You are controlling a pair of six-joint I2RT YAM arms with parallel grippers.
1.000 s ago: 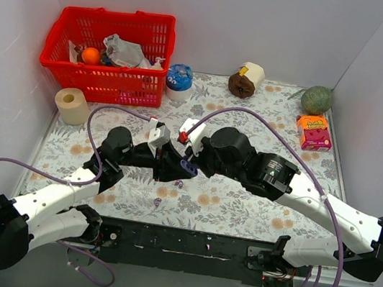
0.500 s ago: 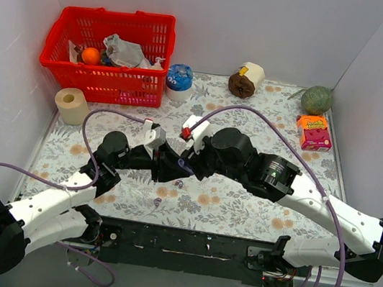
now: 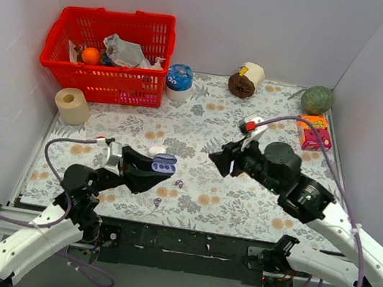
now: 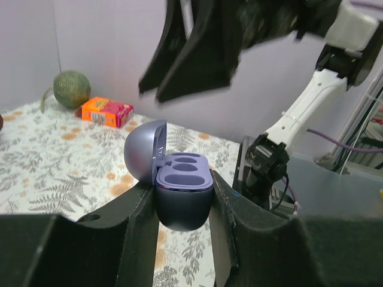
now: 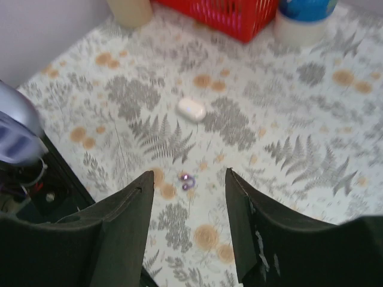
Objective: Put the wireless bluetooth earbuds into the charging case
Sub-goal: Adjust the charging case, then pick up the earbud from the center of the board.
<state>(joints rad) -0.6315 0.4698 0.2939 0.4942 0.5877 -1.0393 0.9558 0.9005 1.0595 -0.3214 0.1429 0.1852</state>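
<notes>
Floral-print table cover (image 3: pixel 261 213), walled in pale grey on three sides.

Top view:
- left gripper (image 3: pixel 160 167), fingers clamped on a purple-blue rounded plastic charging case (image 3: pixel 165 160), lid open, held above the cover
- two tiny whitish-purple earbuds lying loose on the cover: one (image 3: pixel 178 183) just beyond the case, the other (image 3: pixel 157 201) nearer the arm bases
- small glossy white oval pebble (image 3: pixel 156 151) on the cover beside the held case
- right gripper (image 3: pixel 221 160), raised well to the right of the case, holding nothing
- red plastic mesh basket (image 3: pixel 117 15) at the back left, with mixed contents
- cream paper roll (image 3: pixel 72 105)
- blue-lidded white tub (image 3: pixel 179 81)
- brown-and-cream roll (image 3: pixel 246 81)
- round green melon (image 3: pixel 316 99)
- orange-and-pink carton (image 3: pixel 313 131)

Left wrist view:
- case gripped at both sides of its lower half, upright
- domed lid tipped back
- three oval wells showing, all vacant
- right arm's black fingers blurred overhead, apart from the case
- melon and carton in the far corner

Right wrist view:
- fingers spread apart, nothing between them but the cover below
- one earbud visible on the cover between the fingertips
- white pebble farther off
- case at the left edge
- whether the second earbud lies here cannot be told
</notes>
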